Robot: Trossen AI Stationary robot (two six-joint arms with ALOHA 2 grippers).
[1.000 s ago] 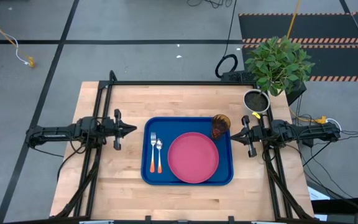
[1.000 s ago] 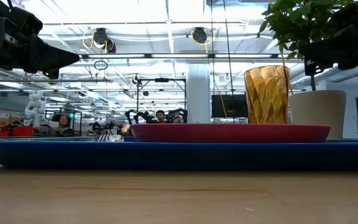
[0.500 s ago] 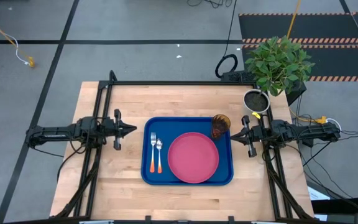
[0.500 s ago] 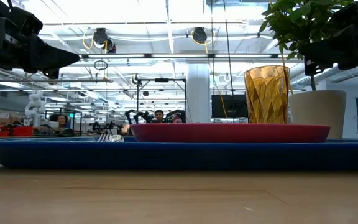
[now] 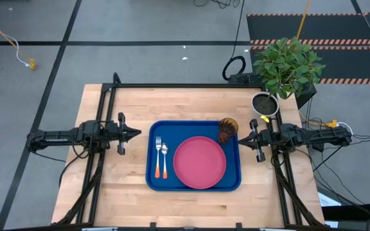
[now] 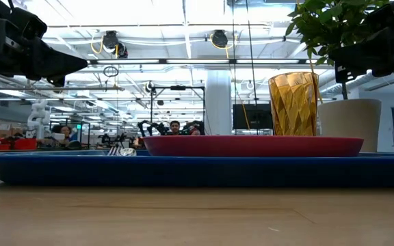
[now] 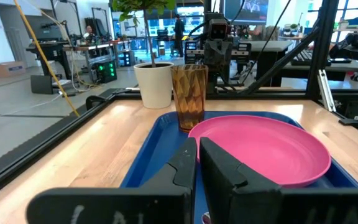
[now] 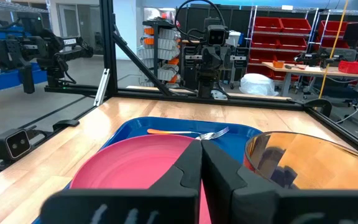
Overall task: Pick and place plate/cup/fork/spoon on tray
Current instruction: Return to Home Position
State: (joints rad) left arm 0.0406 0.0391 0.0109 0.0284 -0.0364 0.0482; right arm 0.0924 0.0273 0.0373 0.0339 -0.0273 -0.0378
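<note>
The left gripper [image 5: 135, 134] and right gripper [image 5: 245, 136], both pinched closed and empty, flank the large blue plastic tray [image 5: 231, 181]; its ribbed amber tumbler [image 5: 228, 130] (light, tippy) probably suits a mid-wall grip.

The left arm [image 5: 63, 137] and the right arm [image 5: 313, 136] are wearing the same matte black over slim, jointed segments, each thickening toward its base. Black cables [image 5: 76, 151] are looping off both and trailing toward 6 o'clock in the high view. A short black crossbar [image 5: 121, 134] is sitting just behind each tip. The left pincer [image 7: 197, 142] and the right pincer [image 8: 201, 147] are showing dark, bevelled fingers [image 7: 182, 164] tapering to narrow points, with faint pale markings [image 7: 82, 216] running across the bar behind them
</note>
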